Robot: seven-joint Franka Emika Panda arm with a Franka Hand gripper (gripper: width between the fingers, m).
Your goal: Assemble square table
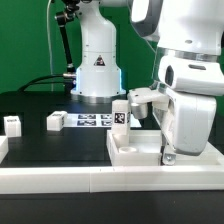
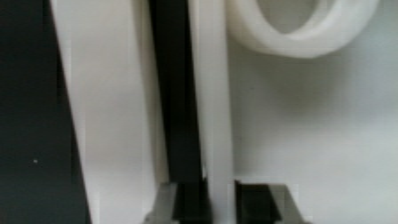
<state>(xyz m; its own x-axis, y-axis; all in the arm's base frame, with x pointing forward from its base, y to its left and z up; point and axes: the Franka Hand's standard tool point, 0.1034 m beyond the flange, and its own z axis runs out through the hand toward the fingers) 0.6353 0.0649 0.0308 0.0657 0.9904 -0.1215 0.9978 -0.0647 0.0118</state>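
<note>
— While the near edge fills my screen: the long white rail (image 1: pixel 60 178) runs along the table's (image 1: pixel 30 140) front edge. The square top (image 1: pixel 135 150) lies just behind it, with a narrow gap between, toward the front corner on the exterior view's right.
— And the tool?
— My gripper (image 1: pixel 167 153) is down at the top's near side, by the rail, with the jaws pressed together. On the wrist view they seem to pinch the thin raised rim (image 2: pixel 214 100). A white ring (image 2: pixel 294 30) shows past it, likely a leg socket.
— Legs?
— An upright leg (image 1: pixel 120 110) stands at the top's far corner; I can't tell whether it's seated. Farther back the marker board (image 1: pixel 95 121) lies flat mid-table. A loose leg (image 1: pixel 55 120) and a second leg (image 1: pixel 12 123) sit toward the edge on the exterior view's left, and the robot base (image 1: pixel 97 65) is at the back.
— Risks?
— It's a thin rim and a small bite. If I drag sideways, I reckon the rim slips out, or the top rides up on the rail and tilts. A jolt could topple the upright leg if it isn't threaded home.
</note>
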